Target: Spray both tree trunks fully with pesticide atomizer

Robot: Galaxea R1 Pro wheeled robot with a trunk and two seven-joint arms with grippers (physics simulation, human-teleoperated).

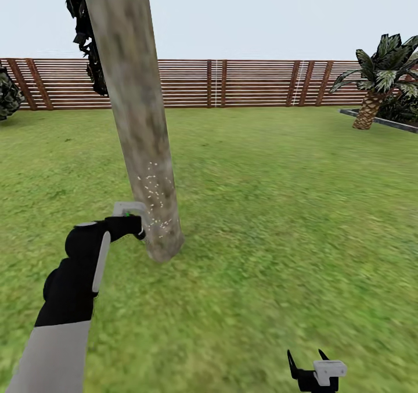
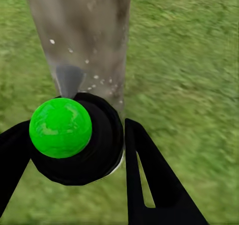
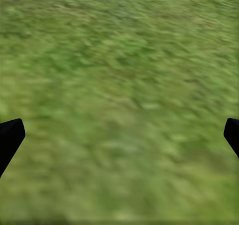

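We see our left pincer [image 2: 82,160] clamped around the pesticide atomizer [image 2: 79,140], a dark bottle with a bright green cap facing the wrist camera, its long axis running away from us with the grey nozzle end aimed at the tree trunk [image 1: 139,126] just beside it. Pale specks dot the lower bark where the trunk meets the grass [image 1: 261,207]. Our right pincer [image 1: 307,365] hangs spread wide over the lawn, holding nothing, well apart from the trunk.

The tree trunk [image 1: 136,114] runs off the top edge; the left hand [image 1: 134,226] hides most of the atomizer [image 2: 74,140].
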